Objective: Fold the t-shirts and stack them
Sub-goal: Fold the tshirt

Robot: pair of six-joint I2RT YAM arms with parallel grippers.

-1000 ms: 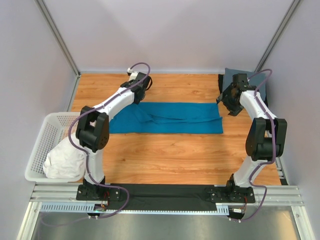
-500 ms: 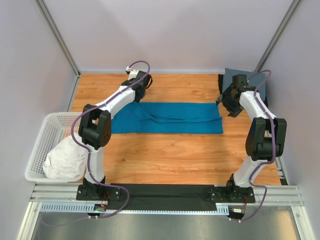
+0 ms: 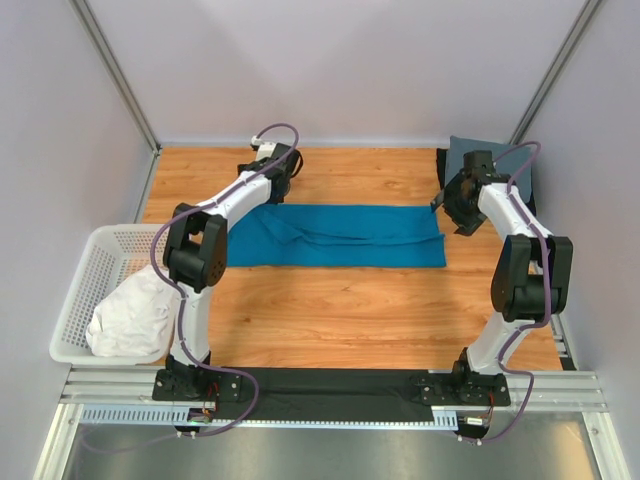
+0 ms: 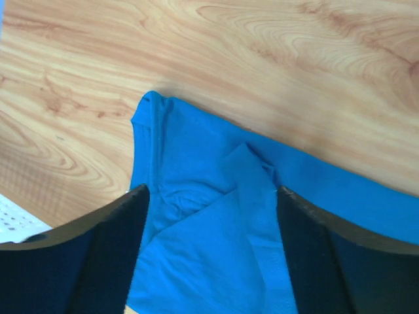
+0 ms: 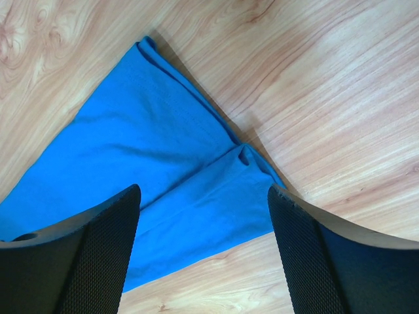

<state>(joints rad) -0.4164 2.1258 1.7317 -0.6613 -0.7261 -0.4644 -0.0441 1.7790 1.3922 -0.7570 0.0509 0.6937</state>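
Teal-blue t-shirt (image 3: 335, 235) flat on table (image 3: 350, 310); left jaws and right jaws spread, empty.

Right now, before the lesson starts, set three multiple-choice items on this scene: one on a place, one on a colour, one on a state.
1. Where is the white shirt?
A. in the basket
B. on a chair
C. on a hanger

2. What colour is the long folded shirt?
A. red
B. teal
C. yellow

3. How is the right hand?
A. shut
B. open
C. holding a hanger

Answers:
1 A: it lies bunched inside the mesh walls.
2 B: it shows teal in all three views.
3 B: its wrist view shows a wide gap, with nothing gripped.
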